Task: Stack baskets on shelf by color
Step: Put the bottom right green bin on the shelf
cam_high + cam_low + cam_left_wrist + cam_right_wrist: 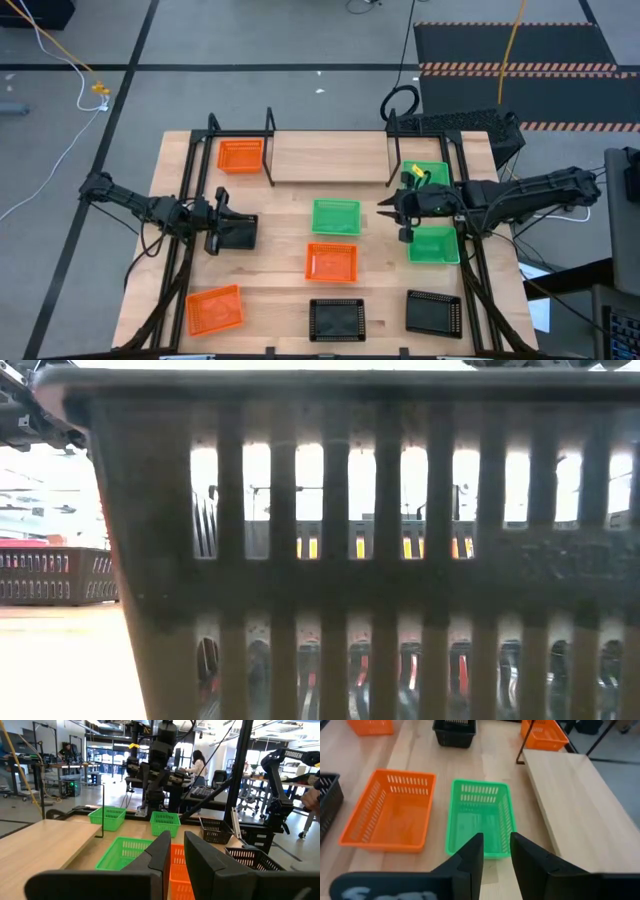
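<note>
My right gripper (385, 210) is open and hangs just right of the middle green basket (335, 216), whose near wall (475, 851) lies ahead of the fingertips in the right wrist view. My left gripper (226, 223) is open by a narrow gap above the left part of a black basket (242, 233) on the table. The shelf board (330, 157) stands at the far edge. An orange basket (240, 155) sits in the frame at its left end and a green one (428, 175) at its right end.
On the table rest an orange basket (331, 261) in the middle, another orange (214, 309) near left, two black ones (336, 318) (434, 312) along the near edge, and a green one (433, 243) under the right arm. People stand in the room beyond.
</note>
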Controlling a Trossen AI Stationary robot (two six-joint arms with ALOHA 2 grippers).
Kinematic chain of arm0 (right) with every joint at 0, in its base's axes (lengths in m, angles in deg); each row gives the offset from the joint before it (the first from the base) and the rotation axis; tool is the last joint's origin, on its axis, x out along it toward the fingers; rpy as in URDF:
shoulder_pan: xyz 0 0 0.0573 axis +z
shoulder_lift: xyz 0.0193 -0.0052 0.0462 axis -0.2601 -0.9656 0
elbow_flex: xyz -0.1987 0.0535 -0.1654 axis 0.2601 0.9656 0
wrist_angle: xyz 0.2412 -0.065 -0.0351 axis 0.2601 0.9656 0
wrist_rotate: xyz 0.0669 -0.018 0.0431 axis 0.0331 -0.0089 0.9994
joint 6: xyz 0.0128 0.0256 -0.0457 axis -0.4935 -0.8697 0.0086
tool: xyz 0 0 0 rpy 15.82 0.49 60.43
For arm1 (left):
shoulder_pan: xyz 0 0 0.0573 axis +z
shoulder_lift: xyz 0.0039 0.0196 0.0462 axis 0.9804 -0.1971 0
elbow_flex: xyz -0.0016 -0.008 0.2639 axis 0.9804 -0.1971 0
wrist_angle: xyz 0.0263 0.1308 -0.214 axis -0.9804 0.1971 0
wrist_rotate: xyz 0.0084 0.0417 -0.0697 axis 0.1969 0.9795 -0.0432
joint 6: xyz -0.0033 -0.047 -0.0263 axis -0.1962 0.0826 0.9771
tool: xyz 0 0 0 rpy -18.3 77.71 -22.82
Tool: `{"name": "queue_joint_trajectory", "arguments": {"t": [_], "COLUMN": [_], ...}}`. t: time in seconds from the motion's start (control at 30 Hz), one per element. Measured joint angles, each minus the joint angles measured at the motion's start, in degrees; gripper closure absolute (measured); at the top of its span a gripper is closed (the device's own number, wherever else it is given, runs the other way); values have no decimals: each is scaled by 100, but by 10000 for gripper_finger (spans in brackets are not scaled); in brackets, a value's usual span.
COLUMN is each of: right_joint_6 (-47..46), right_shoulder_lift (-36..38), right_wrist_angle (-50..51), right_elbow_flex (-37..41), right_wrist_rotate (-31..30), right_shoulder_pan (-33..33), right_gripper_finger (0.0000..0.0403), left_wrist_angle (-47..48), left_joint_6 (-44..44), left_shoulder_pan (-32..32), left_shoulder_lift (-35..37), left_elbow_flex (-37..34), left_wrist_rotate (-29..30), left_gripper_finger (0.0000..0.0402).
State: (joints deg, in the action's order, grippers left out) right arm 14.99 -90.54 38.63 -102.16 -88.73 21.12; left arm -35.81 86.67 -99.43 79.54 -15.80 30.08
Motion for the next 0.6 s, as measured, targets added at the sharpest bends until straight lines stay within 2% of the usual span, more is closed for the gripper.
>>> {"name": "queue_joint_trajectory", "arguments": {"t": [0.13, 0.37, 0.47, 0.6], "right_joint_6": [63, 684, 803, 617], "right_shoulder_lift": [0, -107, -178, -303], "right_wrist_angle": [-229, -1058, -997, -335], "right_elbow_flex": [0, -2, 0, -63], "right_wrist_rotate": [-2, -15, -17, -23], "right_shoulder_pan": [7, -107, -228, -302], "right_gripper_finger": [314, 314, 314, 314], "left_wrist_angle": [61, 58, 50, 43], "left_joint_6": [33, -209, -482, -459], "left_shoulder_pan": [-14, -11, -11, -11], "left_shoulder_lift": [0, -5, -5, -5], "left_elbow_flex": [0, 0, 0, 0], "left_wrist_rotate": [-332, -302, -213, -212], "left_gripper_finger": [346, 346, 346, 346]}}
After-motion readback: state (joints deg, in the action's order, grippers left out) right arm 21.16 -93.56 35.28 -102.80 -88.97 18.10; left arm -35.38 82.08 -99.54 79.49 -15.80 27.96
